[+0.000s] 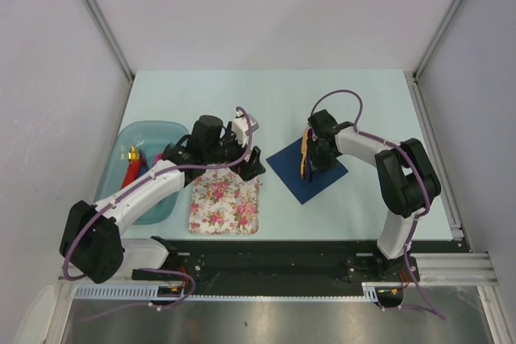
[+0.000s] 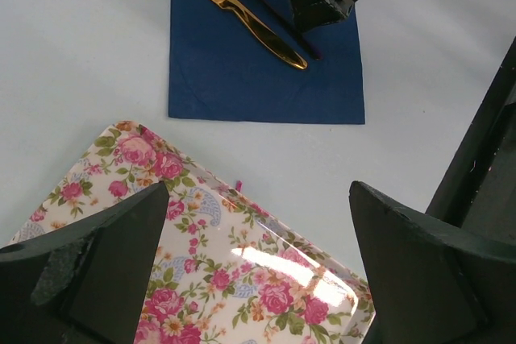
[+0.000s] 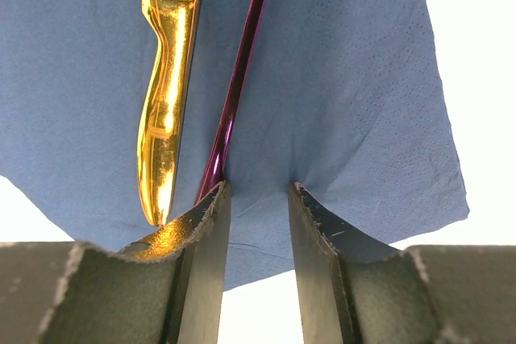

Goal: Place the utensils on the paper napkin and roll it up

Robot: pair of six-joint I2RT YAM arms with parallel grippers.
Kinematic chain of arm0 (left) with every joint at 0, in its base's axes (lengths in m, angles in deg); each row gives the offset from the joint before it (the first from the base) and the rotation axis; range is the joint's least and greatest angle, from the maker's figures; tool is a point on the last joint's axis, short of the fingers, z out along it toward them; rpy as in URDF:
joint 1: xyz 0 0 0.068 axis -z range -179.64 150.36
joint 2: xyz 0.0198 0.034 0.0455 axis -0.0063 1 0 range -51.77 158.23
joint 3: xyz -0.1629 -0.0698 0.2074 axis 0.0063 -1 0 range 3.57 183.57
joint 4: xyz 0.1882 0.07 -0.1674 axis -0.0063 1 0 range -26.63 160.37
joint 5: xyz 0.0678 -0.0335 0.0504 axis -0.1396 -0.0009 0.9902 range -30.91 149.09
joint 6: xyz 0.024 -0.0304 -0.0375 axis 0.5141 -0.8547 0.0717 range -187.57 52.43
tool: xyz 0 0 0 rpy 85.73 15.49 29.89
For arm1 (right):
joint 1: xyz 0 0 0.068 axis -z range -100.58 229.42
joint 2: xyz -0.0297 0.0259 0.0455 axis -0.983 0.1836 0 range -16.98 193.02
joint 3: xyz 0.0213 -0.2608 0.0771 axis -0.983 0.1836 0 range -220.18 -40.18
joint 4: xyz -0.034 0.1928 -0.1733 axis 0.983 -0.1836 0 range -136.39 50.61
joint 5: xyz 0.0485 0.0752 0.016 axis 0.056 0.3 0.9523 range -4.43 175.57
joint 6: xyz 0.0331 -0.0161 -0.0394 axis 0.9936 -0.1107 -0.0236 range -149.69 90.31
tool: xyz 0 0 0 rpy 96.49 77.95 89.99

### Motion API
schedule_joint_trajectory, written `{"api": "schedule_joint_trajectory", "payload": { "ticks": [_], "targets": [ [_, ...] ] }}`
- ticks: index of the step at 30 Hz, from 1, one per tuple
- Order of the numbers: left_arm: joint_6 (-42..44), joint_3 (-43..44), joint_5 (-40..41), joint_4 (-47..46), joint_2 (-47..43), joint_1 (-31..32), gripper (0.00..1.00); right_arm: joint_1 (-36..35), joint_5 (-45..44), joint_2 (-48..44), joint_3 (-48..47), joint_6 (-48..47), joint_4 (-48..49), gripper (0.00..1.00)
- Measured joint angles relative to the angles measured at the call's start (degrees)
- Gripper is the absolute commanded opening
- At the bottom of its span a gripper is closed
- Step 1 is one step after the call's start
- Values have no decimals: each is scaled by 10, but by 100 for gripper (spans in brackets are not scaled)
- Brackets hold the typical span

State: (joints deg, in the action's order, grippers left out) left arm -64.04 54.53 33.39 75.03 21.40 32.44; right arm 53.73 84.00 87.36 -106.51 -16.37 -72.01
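The navy paper napkin (image 1: 318, 176) lies flat on the table, right of centre. The gold utensil (image 3: 165, 110) and the purple spoon's thin handle (image 3: 238, 78) lie side by side on the napkin (image 3: 347, 102). My right gripper (image 3: 258, 191) has its jaws a little apart. Its tips press on the napkin's near part just right of the purple handle, and only paper shows between them. My left gripper (image 2: 260, 191) is wide open and empty above the floral mat's far edge. The left wrist view also shows the napkin (image 2: 234, 78) and the gold utensil (image 2: 242, 18).
The pink-and-white floral mat (image 1: 226, 203) lies left of the napkin, under my left gripper (image 1: 251, 168). A translucent blue bin (image 1: 113, 175) at the left holds a red piece (image 1: 129, 171) and other chunky pieces. White walls bound the table on three sides.
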Motion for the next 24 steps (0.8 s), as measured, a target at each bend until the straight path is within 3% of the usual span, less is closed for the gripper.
{"api": "schedule_joint_trajectory", "payload": {
  "ticks": [17,24],
  "targets": [
    [-1,-7,-2,0,0,0,98,-5,-7,11,-16,2,-17,43],
    [46,-12,-5,-6,0,31,79,-2,20,11,-22,-20,-24,51]
  ]
}}
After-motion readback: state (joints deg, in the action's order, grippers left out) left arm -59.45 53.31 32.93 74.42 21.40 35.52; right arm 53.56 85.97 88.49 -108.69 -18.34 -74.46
